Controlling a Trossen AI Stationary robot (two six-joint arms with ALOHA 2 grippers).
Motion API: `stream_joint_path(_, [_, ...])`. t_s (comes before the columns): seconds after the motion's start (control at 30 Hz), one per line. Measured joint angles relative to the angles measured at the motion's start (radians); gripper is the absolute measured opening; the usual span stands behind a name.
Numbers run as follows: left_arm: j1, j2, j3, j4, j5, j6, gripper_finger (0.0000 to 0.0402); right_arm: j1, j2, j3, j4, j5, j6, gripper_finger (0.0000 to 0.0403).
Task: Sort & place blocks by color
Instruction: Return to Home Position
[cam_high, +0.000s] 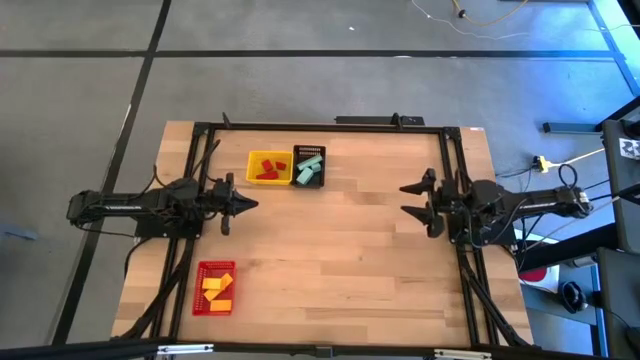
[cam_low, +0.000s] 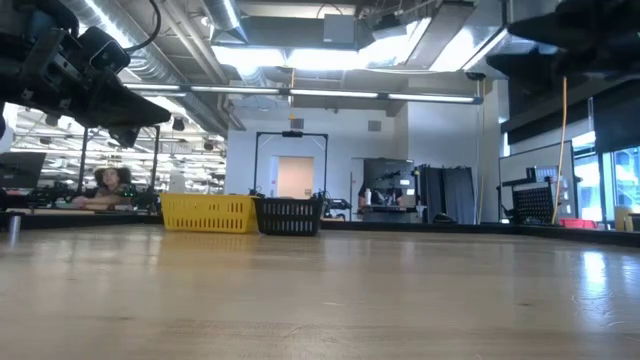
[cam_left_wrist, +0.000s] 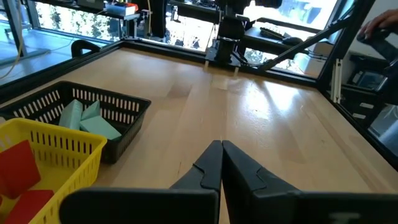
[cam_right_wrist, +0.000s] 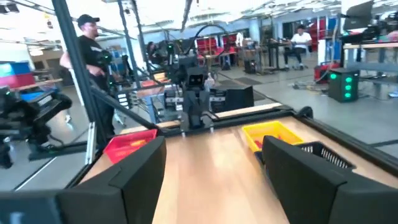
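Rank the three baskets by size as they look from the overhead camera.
1. Red basket: looks largest.
2. Yellow basket and black basket: too alike to rank.

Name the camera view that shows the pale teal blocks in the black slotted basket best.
The left wrist view: the pale teal blocks lie close and large inside the black slotted basket. The high view shows them from above but small. The low view shows only the basket's wall; the right wrist view only its rim.
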Motion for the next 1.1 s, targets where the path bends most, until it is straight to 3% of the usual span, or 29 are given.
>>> stream_joint_path(0.2, [0.0, 0.0, 0.0, 0.0, 0.0, 0.0, 0.0, -0.006, -0.19, -0.122, 0.009, -0.055, -0.005, 0.0268])
stream_joint_path(0.27, [0.0, 0.0, 0.0, -0.001, 0.0, 0.0, 0.0, -0.014, -0.265, -0.132, -0.07, -0.056, -0.029, 0.0268])
stream_joint_path(0.63, [0.0, 0.0, 0.0, -0.002, 0.001, 0.0, 0.0, -0.04, -0.262, -0.131, -0.194, -0.067, -0.107, 0.0268])
stream_joint_path(0.9, [0.0, 0.0, 0.0, -0.001, 0.0, 0.0, 0.0, -0.039, -0.262, -0.131, -0.185, -0.081, -0.111, 0.0268])
stream_joint_path(1.1, [0.0, 0.0, 0.0, -0.001, 0.0, 0.0, 0.0, -0.039, -0.262, -0.131, -0.185, -0.082, -0.206, 0.0268])
